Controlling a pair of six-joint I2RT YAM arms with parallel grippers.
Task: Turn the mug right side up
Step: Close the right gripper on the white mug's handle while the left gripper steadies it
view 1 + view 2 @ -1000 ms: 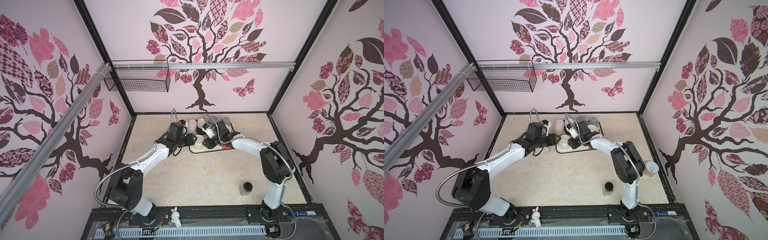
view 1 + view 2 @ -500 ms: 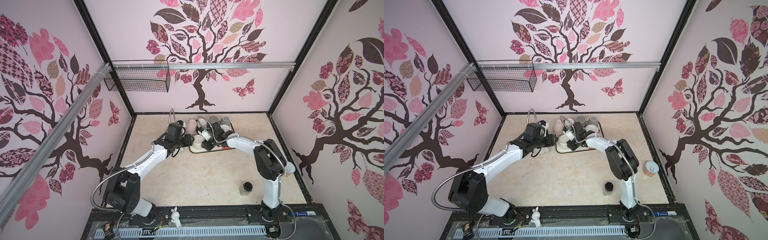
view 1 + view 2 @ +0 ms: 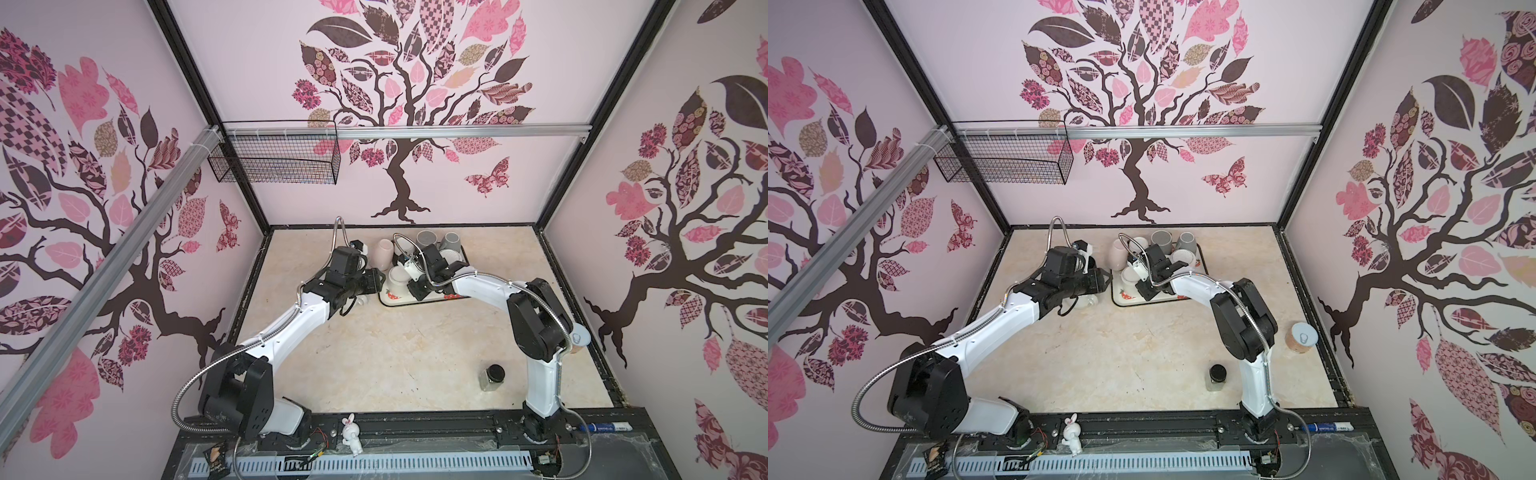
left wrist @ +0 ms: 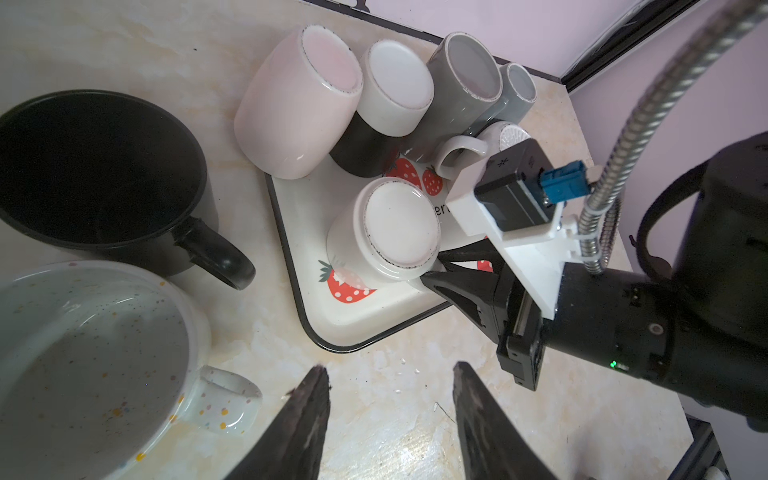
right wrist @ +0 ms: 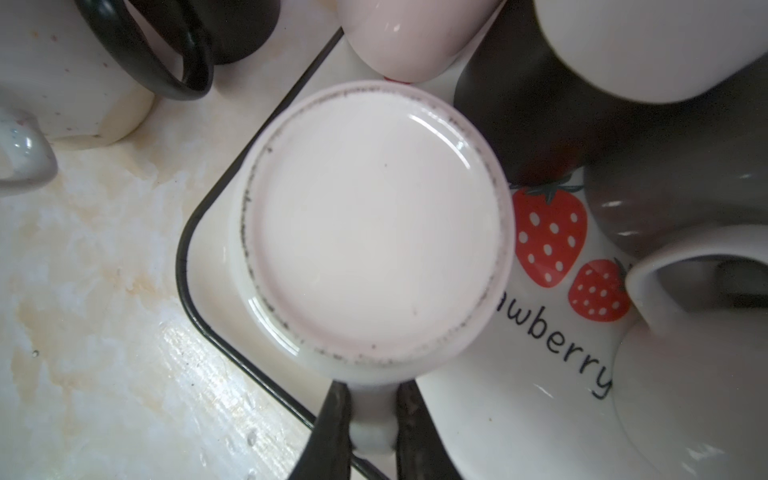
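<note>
A white mug point(image 5: 374, 224) stands upside down, base up, at the near left corner of the strawberry tray point(image 5: 519, 395). My right gripper point(image 5: 372, 388) is shut on the mug's handle, one finger on each side. The left wrist view shows the same mug point(image 4: 395, 232) with the right gripper point(image 4: 432, 270) against its side. My left gripper point(image 4: 386, 370) is open over bare table just in front of the tray point(image 4: 345, 320), holding nothing. In both top views the mug point(image 3: 398, 276) point(image 3: 1128, 275) sits between the two grippers.
Upright on the table left of the tray are a black mug point(image 4: 95, 166) and a speckled white mug point(image 4: 83, 365). A pink mug point(image 4: 299, 104) and grey mugs point(image 4: 461, 79) crowd the tray's back, upside down. A jar point(image 3: 492, 376) and a can point(image 3: 1301, 337) stand near right.
My right gripper has closed from half open onto the white mug's handle after shifting slightly left over the tray. The left arm has edged a little away from the tray, jaws unchanged.
</note>
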